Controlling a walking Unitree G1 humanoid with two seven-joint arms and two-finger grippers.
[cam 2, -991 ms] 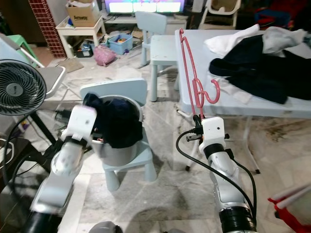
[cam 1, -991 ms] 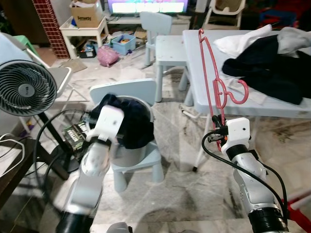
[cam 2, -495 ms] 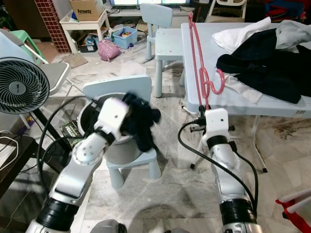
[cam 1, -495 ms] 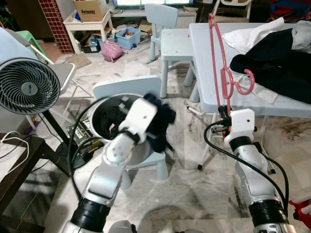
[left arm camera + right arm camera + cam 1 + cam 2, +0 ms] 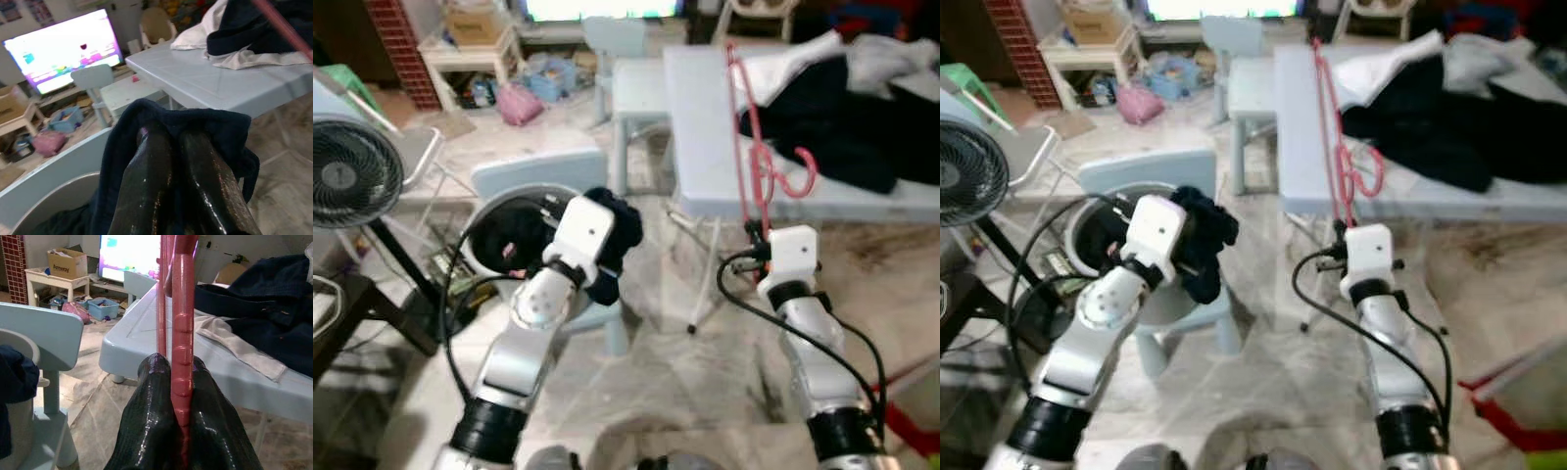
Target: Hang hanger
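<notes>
Left eye view, left gripper: fingers pressed together on the dark garment, held just above the grey bucket on the small chair.
Slip risk: bunched cloth could slide free or snag the bucket rim.
Right gripper: fingers clamped on the pink hanger, upright beside the table.
Hanger risk: its hook could catch the table's clothes.
</notes>
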